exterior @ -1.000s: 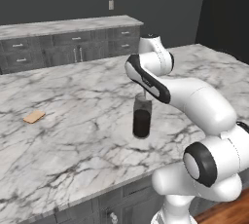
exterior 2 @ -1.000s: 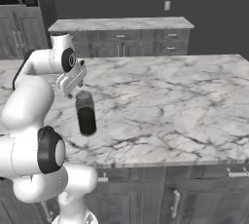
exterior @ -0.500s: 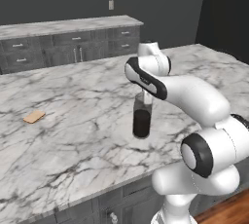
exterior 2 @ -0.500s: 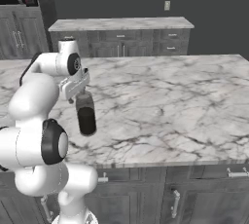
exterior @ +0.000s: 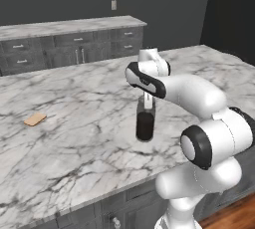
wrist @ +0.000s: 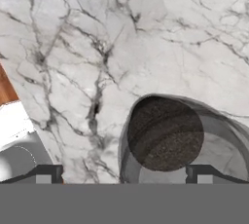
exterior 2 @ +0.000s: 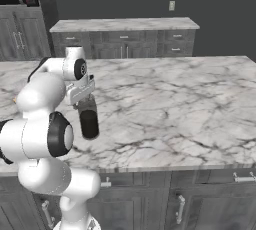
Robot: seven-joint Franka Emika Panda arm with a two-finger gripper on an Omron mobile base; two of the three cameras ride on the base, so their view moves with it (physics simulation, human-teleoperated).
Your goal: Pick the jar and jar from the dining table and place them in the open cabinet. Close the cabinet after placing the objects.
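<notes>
So the tool (wrist: 124,173) is spread wide right now and pointing straight down over the tall jar (exterior: 145,121). In the hand view the two dark fingertips (wrist: 47,173) sit far apart at the bottom edge, one out to the left over bare marble, the other over the jar's open mouth, so the jar sits off toward one finger rather than centred between them. Nothing is gripped. You look straight down into the glass and see the dark brown contents in there.

From the left base view the tool (exterior: 148,101) hangs just above the jar's top, and I can't tell from either base view if a finger touches the rim. The right base view shows the same thing, tool (exterior 2: 86,105) right over the jar (exterior 2: 89,122).

The jar stands upright on the marble tabletop (exterior: 74,133), fairly near the robot's edge. Well off to the left on the same tabletop lies a flat tan cracker (exterior: 35,119). Behind it all is a second marble counter (exterior: 69,25) on dark grey drawers with silver handles.
</notes>
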